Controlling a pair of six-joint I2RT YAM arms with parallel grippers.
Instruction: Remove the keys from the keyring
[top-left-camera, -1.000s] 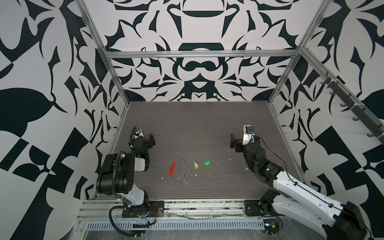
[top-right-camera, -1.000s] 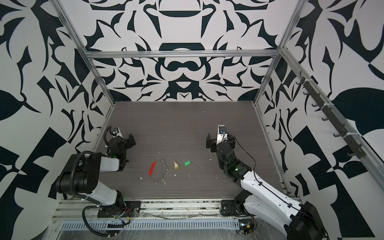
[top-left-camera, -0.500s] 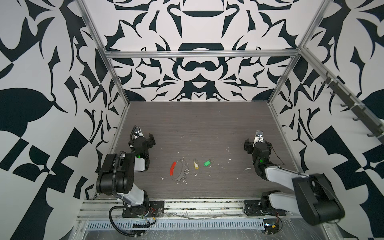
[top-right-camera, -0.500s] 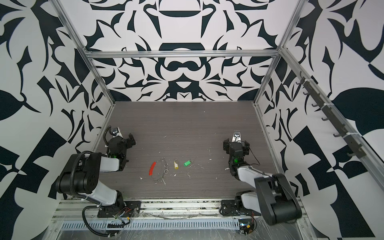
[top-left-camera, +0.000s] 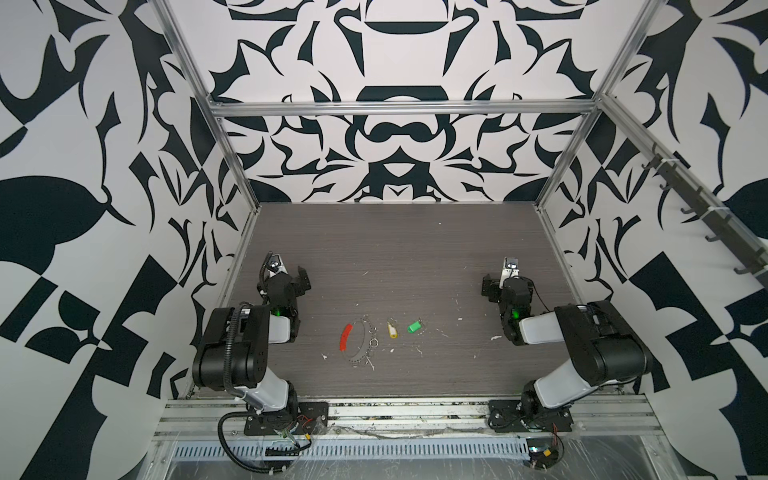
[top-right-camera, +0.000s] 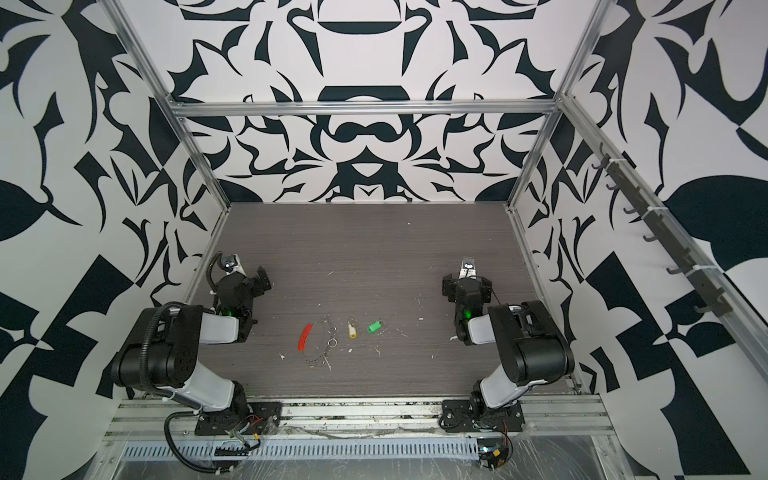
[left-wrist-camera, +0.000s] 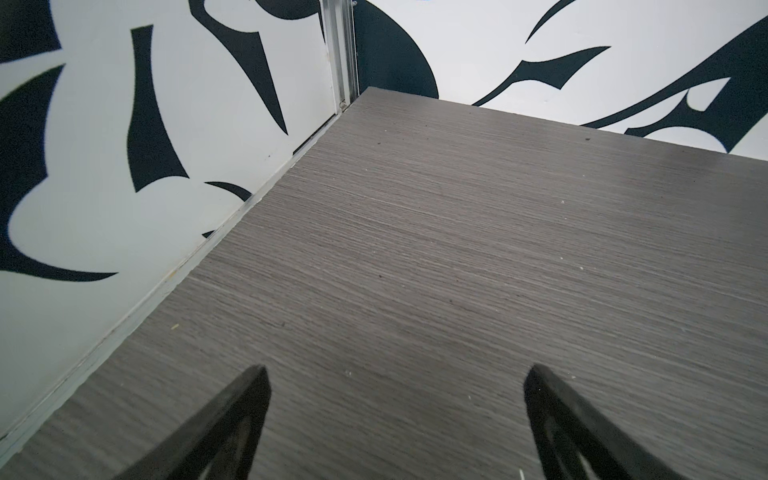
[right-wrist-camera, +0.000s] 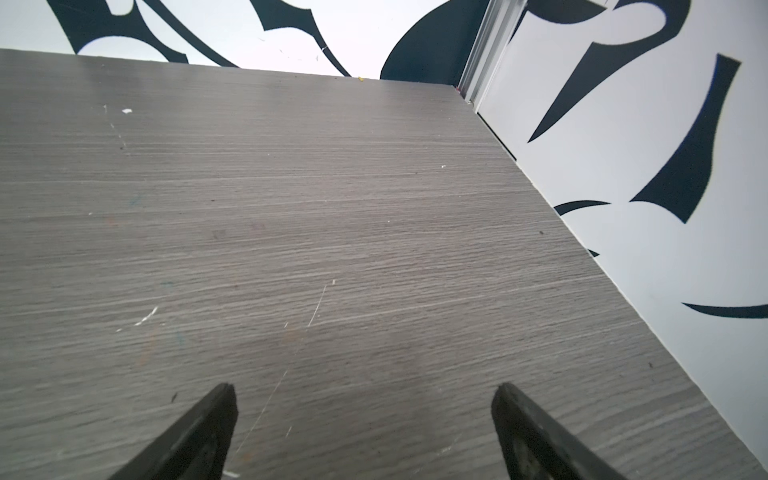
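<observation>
Nearest to us, the left arm (top-left-camera: 232, 345) and right arm (top-left-camera: 598, 353) rise from their bases on the front rail (top-left-camera: 407, 415). Each folds tightly back on itself, elbow high, with the forearm lying low over the worktop (top-left-camera: 399, 249). Between them and a little farther in, the keyring (top-left-camera: 345, 337) lies flat, its red sleeve on the left side of the wire loop. To its right lie the yellow key (top-left-camera: 392, 331) and then the green key (top-left-camera: 413, 326), both apart from the loop and from each other. Farther back, the left gripper (top-left-camera: 291, 277) and right gripper (top-left-camera: 508, 285) sit low near the side walls, well apart from the keys, pointing toward the back wall. In the wrist views we see each with jaws spread wide, holding nothing.
</observation>
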